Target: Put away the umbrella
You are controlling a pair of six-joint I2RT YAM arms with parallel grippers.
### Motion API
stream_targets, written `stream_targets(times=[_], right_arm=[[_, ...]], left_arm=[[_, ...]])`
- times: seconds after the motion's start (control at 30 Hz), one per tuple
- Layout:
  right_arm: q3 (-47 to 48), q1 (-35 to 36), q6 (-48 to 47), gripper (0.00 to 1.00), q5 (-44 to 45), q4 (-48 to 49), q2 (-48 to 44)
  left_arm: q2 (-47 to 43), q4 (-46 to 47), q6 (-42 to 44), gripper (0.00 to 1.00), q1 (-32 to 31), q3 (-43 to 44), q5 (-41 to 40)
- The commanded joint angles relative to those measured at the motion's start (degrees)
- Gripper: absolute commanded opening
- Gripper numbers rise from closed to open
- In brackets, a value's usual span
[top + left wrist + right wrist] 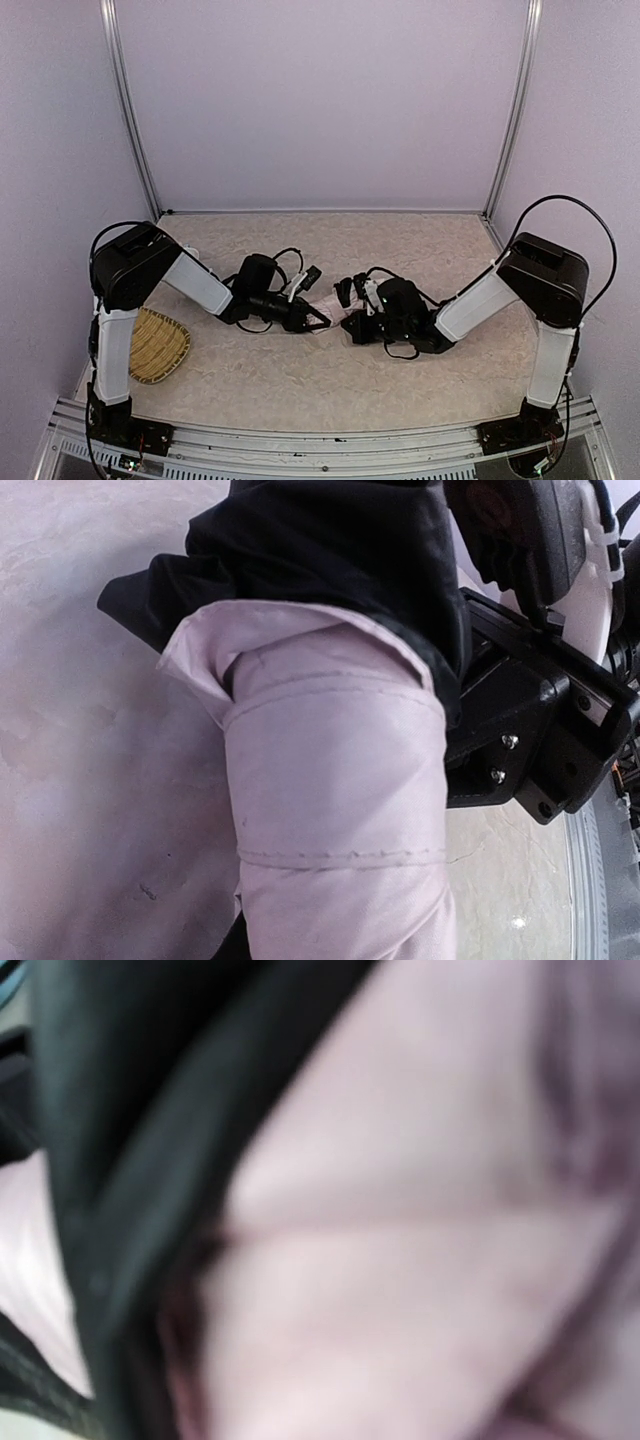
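The umbrella (328, 303) is folded into a pale pink roll with black fabric at one end, and it lies low over the table between both arms. My left gripper (316, 318) is shut on its left end. The left wrist view shows the pink roll (340, 810) running straight out from the jaws and hiding the fingers. From the other side my right gripper (350, 322) meets the bundle and is shut on it. The right wrist view is only blurred pink and black fabric (420, 1240) pressed close to the lens, so its fingers are hidden.
A woven straw basket (158, 345) lies at the near left beside the left arm's base. The right arm's black wrist housing (530, 730) sits just past the umbrella. Metal frame posts (130, 110) and lilac walls bound the speckled table (330, 380).
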Motion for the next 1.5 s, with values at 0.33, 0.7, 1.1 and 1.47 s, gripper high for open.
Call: stream_targets(times=[0.33,0.7,1.1,1.47], right_arm=[[-2.86,-0.91,2.45,0.12,11.91,2.32,-6.00],[-14.95,-2.99,-3.22,0.19,17.68,-15.80,-37.33],[-7.99,-10.48,-15.74,0.21,11.46,-41.82,-63.74],[4.79,-8.45,-26.68,0.37,-16.26,-54.30,-46.68]], left_arm=[[-5.00,8.03,-12.42,0.00,-1.13,-9.24,6.94],[-17.67,-10.83,2.44,0.00,-0.52,-7.15,-12.04],[-19.79,-24.19,41.52,0.13,-20.82,-4.18,-40.12],[-25.57,-15.99,50.10,0.99,-23.94,-12.16,-51.43]])
